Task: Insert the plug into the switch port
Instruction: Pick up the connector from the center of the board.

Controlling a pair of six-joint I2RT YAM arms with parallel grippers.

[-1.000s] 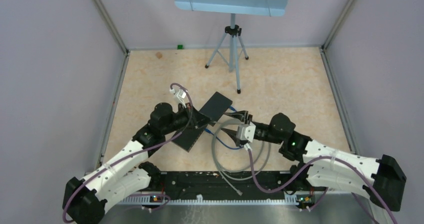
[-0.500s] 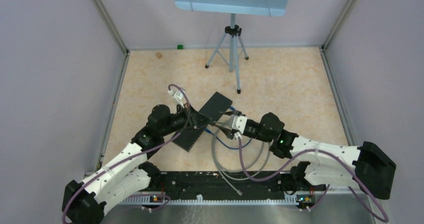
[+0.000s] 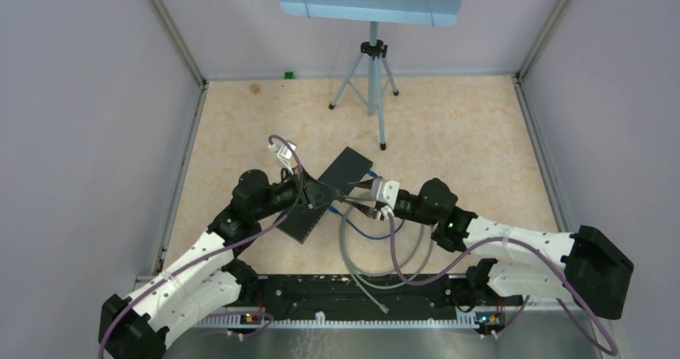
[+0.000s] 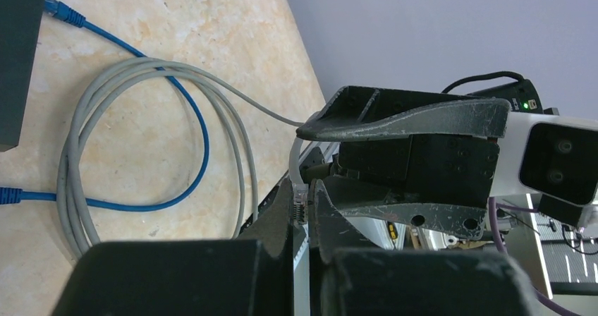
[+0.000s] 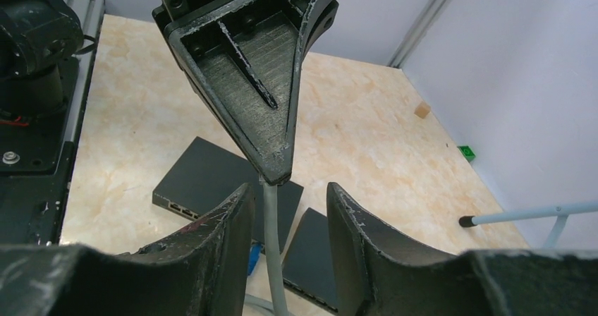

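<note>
My left gripper (image 4: 302,192) is shut on the clear plug (image 4: 301,204) of a grey cable (image 4: 141,69), held above the table. The right gripper (image 5: 285,196) stands open with its fingers (image 5: 233,221) on either side of the grey cable (image 5: 271,221), just below the left gripper's tips, not touching it. Two flat black switches lie below: one (image 5: 211,178) shows a row of ports along its near edge, the other (image 5: 314,256) sits beside it. From the top view both grippers, left (image 3: 321,189) and right (image 3: 365,197), meet beside the switches (image 3: 350,167).
The grey cable (image 3: 385,255) coils on the table toward the arm bases, its other end (image 3: 386,305) lying on the black base rail. A blue cable (image 4: 201,129) loops from a switch (image 4: 17,55). A tripod stand (image 3: 370,78) is at the back.
The right arm has swung left and up to the left gripper, and its jaws have narrowed around the grey cable. The left gripper has kept hold of the plug.
</note>
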